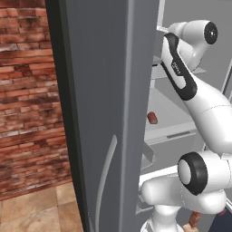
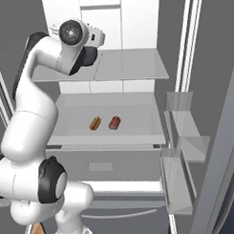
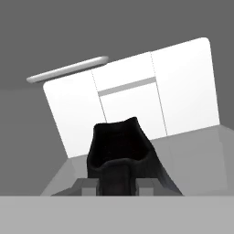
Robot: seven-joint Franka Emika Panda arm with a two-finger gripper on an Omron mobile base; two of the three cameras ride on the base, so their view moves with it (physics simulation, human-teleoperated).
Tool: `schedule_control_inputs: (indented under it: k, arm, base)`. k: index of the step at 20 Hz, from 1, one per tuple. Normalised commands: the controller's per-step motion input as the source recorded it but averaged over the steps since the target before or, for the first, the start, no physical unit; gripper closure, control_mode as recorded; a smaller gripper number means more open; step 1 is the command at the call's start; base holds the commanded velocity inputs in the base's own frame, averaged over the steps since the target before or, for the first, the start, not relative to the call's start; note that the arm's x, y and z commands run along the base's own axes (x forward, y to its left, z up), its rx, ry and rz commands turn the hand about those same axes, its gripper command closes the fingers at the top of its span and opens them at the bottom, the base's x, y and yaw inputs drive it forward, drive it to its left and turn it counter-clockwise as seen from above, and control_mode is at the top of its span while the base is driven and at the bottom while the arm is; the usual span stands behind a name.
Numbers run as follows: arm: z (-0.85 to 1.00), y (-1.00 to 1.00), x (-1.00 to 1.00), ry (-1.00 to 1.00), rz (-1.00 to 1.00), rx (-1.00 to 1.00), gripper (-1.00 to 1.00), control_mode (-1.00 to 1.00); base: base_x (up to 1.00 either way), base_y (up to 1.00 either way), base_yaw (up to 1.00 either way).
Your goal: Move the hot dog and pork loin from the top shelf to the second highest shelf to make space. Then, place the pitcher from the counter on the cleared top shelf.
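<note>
Rough matt red brick wall (image 1: 27,90); smooth grey metal-look fridge door (image 1: 99,90); translucent glassy fridge shelf (image 2: 103,67); glossy white plastic-look arm (image 2: 33,122).

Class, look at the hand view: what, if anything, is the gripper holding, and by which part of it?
The gripper is shut on a dark object by its handle. What the object is cannot be told. The hot dog and pork loin lie apart on a fridge shelf.

Both base views look into the fridge (image 2: 114,109) from opposite sides; the hand view faces its back wall closely.
</note>
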Motion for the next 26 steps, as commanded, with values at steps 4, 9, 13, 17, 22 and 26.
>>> schedule_control_inputs:
  k: [4,9,13,17,22,26]
  arm:
    - [-0.05,0.0,0.42,0.01,0.0,-0.05,1.0,-1.0]
    - [-0.23,0.0,0.35,-0.01,0.0,-0.05,1.0,-1.0]
    - [-0.38,0.0,0.34,-0.07,0.0,-0.04,1.0,-1.0]
    - [-0.46,0.0,0.31,-0.09,0.0,-0.04,1.0,-1.0]
    - [-0.45,0.0,0.26,-0.1,0.0,-0.03,1.0,-1.0]
    - [-0.39,0.0,0.11,-0.13,0.02,-0.01,1.0,-1.0]
  base:
    - [0.0,0.0,0.0]
    - [0.0,0.0,0.0]
    - [0.0,0.0,0.0]
    - [0.0,0.0,0.0]
    - [0.0,0.0,0.0]
    - [0.0,0.0,0.0]
